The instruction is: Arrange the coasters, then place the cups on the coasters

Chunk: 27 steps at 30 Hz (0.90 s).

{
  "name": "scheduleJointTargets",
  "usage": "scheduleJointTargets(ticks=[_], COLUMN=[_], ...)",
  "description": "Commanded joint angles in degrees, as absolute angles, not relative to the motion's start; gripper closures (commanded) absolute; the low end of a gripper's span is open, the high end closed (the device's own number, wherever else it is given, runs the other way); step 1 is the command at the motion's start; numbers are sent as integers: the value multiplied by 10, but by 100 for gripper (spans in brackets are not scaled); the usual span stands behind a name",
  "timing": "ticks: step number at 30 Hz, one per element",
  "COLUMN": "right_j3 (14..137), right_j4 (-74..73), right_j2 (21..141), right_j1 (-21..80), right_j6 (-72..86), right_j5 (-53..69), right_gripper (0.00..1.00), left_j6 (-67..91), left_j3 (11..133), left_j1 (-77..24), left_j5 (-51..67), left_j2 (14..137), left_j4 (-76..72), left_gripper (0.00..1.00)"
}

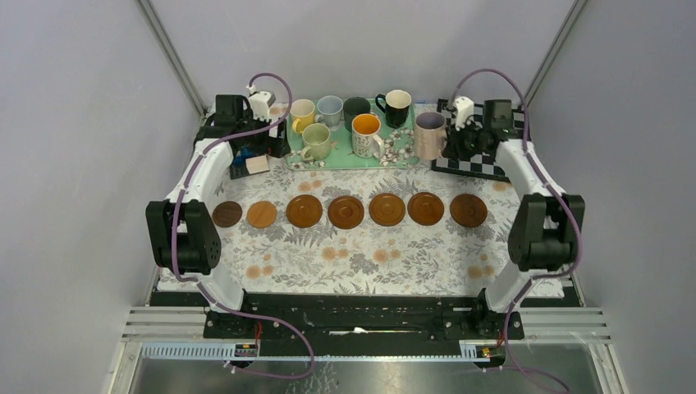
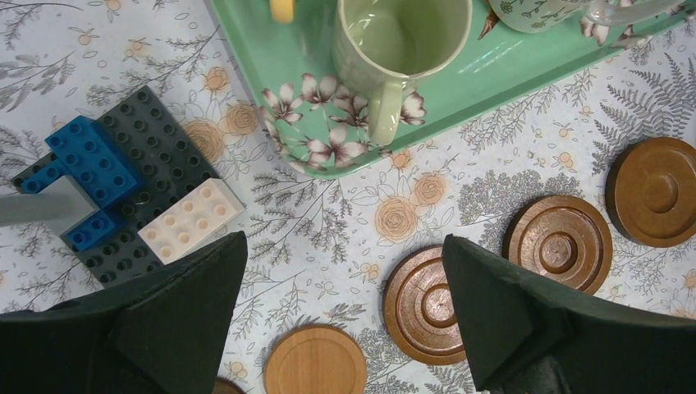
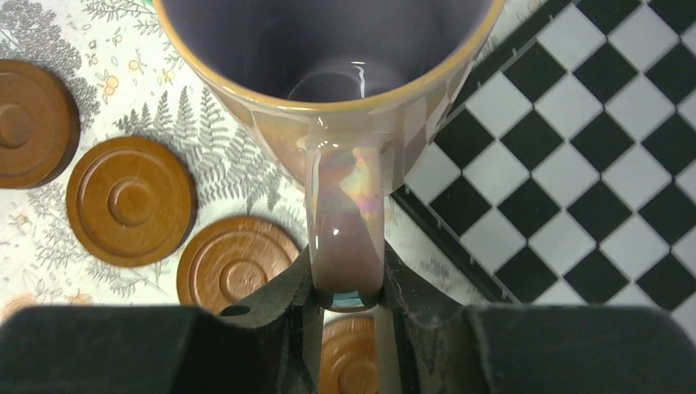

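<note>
We judge the first half of the task done: the seven coasters (image 1: 345, 212) lie in a straight row across the middle of the table (image 1: 361, 263), evenly spaced and all bare. The work in hand is the first cup. The cups (image 1: 365, 131) stand grouped on the green tray (image 1: 336, 158) at the back, and the pinkish mug (image 1: 429, 135) is at the tray's right end, just beside the checkerboard (image 1: 484, 167). The right jaws are narrow and clamped on that mug's handle (image 3: 346, 230), one on each side of the loop, with the mug upright and its mouth facing the wrist camera. Its base is off the surface. The left jaws stand wide with nothing between them, hovering over the table near the tray's front left corner, the pale green mug (image 2: 402, 41) just ahead and a cluster of building blocks (image 2: 123, 180) to one side. Next, as we read it, the pinkish mug has to be carried forward to the row, most likely to the rightmost coaster (image 1: 468, 210) as the nearest, and lowered level and centred on it before the jaws let go. A grip by the handle alone may let the mug swing, so a slow carry would suit.
</note>
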<state>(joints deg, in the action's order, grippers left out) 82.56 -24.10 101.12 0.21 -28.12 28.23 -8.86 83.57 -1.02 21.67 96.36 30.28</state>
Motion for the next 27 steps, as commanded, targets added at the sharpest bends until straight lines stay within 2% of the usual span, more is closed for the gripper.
scheduleJointTargets(ticks=[1,12,17,27], right_j3=[738,523,500,460], right_j4=[-147,-151,-184,-201], right_j2=[888,689,670,665], right_j1=[-47,-162,-219,-249], right_j6=[-278,-321,-349,-399], right_j5=[366,389,414,424], right_gripper=[100,100,100,100], left_j6=[-83,-86,-87,-83], left_j3=[872,884,886,882], left_j1=[-21,-37,-45,-52], left_j5=[241,254,253,249], left_j2=[975,982,982,974], left_j4=[275,276,275,275], left_gripper=[1,1,1,1])
